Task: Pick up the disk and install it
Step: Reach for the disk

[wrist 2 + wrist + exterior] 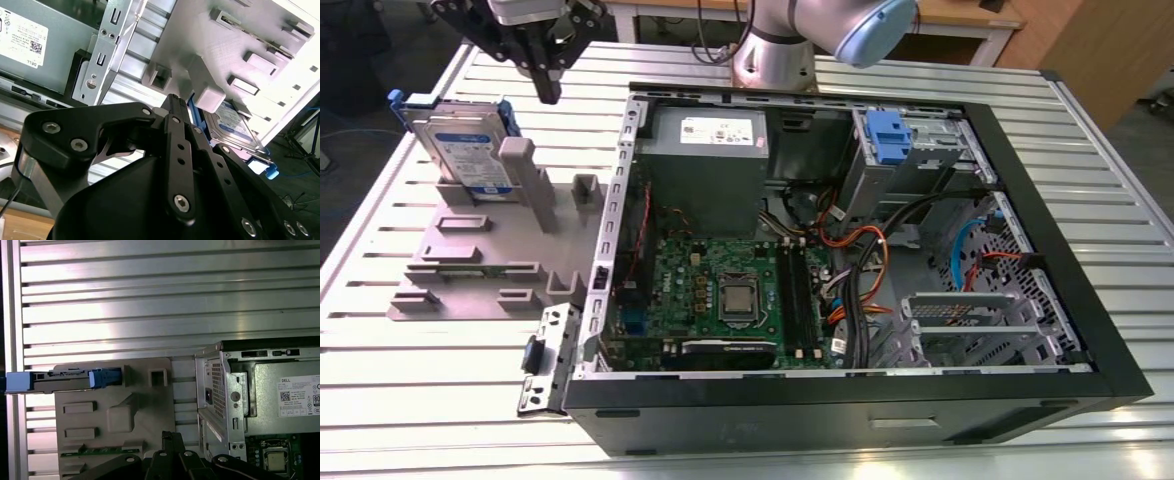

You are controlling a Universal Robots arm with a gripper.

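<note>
1. Position of the gripper. In the exterior view we find the gripper (550,92) hovering above the table (761,455), beyond the far end of the grey holder (480,262) and beside the open computer case (854,400). Its jaws are closed together and grip nothing. In both wrist views the fingertips meet with no gap.

2. Key relation. The disk (454,135) lies below the gripper and toward the exterior view's left, well apart from it. It stands on edge in a slot of the holder, leaning slightly. In the first wrist view we see the disk (65,380) edge-on as a thin strip, and the line of that edge points at the side wall of the case. We judge that a grasp turns on setting the jaws across this thin edge.

3. Appearance of the disk. It is a flat silver rectangle with blue plastic round its edges. A white-and-blue label (472,165) covers the face turned toward the near side of the table.
</note>
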